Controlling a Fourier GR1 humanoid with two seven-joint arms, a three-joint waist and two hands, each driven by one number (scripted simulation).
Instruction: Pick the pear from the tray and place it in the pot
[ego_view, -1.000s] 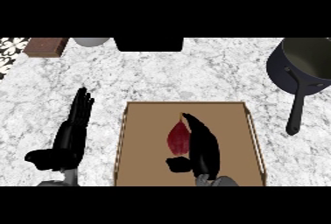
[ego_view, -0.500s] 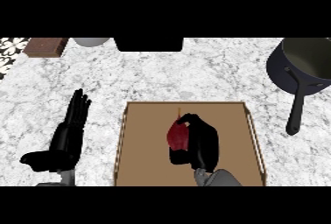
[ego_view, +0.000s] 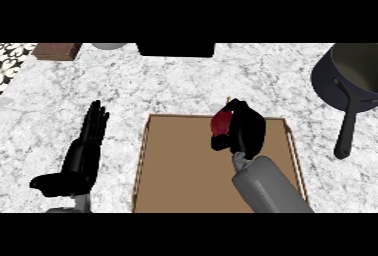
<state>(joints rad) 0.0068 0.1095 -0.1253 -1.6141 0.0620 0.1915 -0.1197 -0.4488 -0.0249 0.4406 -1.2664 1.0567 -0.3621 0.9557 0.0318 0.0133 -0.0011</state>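
A dark red pear with a thin stem is held over the far edge of the brown tray. My right hand is curled round it, fingers and thumb hiding most of the fruit. The dark pot with a long black handle stands at the right edge of the counter, well to the right of the hand. My left hand rests open on the marble, left of the tray, fingers straight and pointing away from me.
A black block sits at the counter's back edge, with a brown box and a grey round object at the back left. The pot's handle reaches toward me beside the tray's right rim.
My right hand closed round the pear and has carried it up and toward the far edge of the tray. The left hand has stayed where it was.
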